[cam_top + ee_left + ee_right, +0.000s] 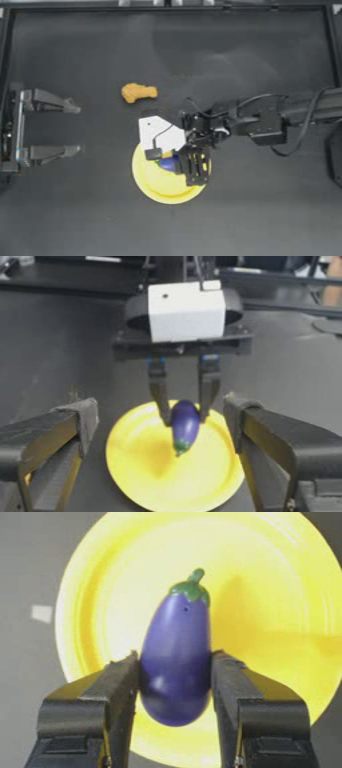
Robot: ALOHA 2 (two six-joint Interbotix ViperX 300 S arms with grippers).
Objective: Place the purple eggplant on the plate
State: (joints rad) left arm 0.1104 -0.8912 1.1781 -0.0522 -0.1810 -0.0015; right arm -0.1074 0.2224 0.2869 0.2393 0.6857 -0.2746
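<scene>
My right gripper (180, 165) reaches in from the right and points down over the yellow plate (157, 189). It is shut on the purple eggplant (177, 662), gripping its thick end from both sides. The eggplant (184, 426) is held roughly level with its green stem end pointing left, over the middle of the plate (153, 476); I cannot tell whether it touches. In the top view only a bit of the eggplant (168, 163) shows beside the wrist. My left gripper (75, 128) is parked open at the left edge, far from the plate.
An orange-yellow lumpy piece (138, 92) lies on the dark table, behind and left of the plate. The right arm's cables and white wrist housing (160, 132) hang over the plate's back edge.
</scene>
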